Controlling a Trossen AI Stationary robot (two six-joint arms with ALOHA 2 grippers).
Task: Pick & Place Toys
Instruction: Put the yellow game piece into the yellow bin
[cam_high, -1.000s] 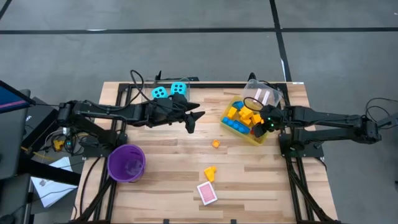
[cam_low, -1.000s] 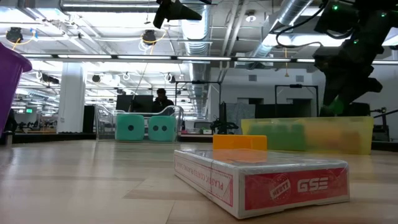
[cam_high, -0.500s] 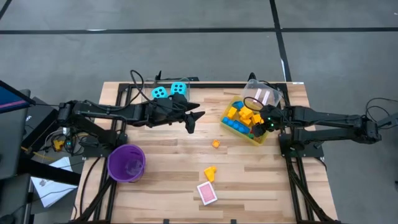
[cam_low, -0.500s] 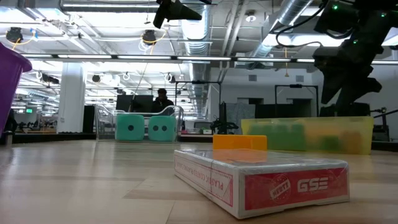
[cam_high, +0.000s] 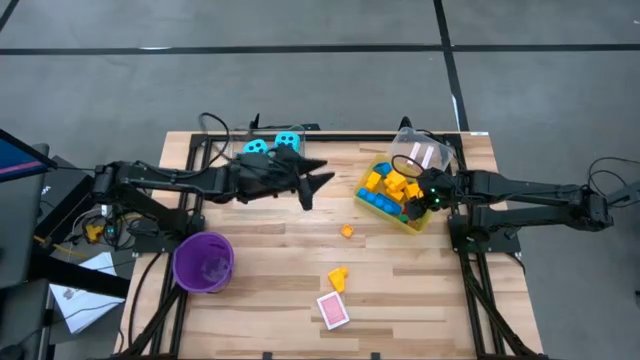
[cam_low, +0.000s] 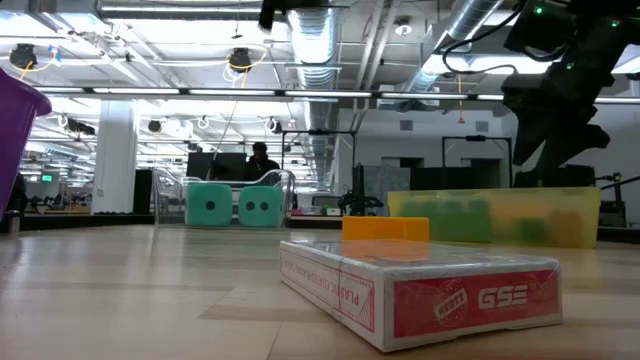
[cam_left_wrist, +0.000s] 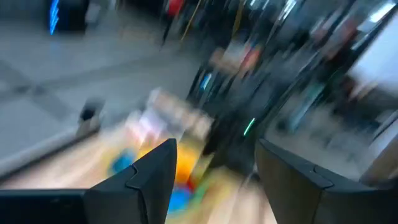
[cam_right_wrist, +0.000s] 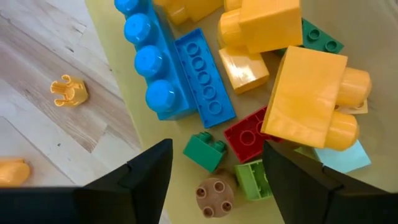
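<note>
The bricks (cam_right_wrist: 186, 74) are light, stiff plastic, likely slick; pinch one across its flat sides. Most lie in the bin (cam_high: 425, 222) at frame right, two (cam_high: 338, 278) loose mid-bench beside the cards (cam_high: 333, 311); dice (cam_high: 272, 146) sit upper centre. The right tool (cam_right_wrist: 217, 180) hangs parted and empty over the bin; the left tool (cam_high: 308, 186) is parted, empty. The bench (cam_high: 260, 300) is smooth wood; a busy workshop lies behind.

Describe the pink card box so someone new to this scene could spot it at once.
Start at the wooden table and go to its near edge, away from the yellow bin of bricks. The pink card box lies flat there, beside an orange brick. It is the only pink, flat, rectangular item; the loose pieces near it are small and orange.
</note>
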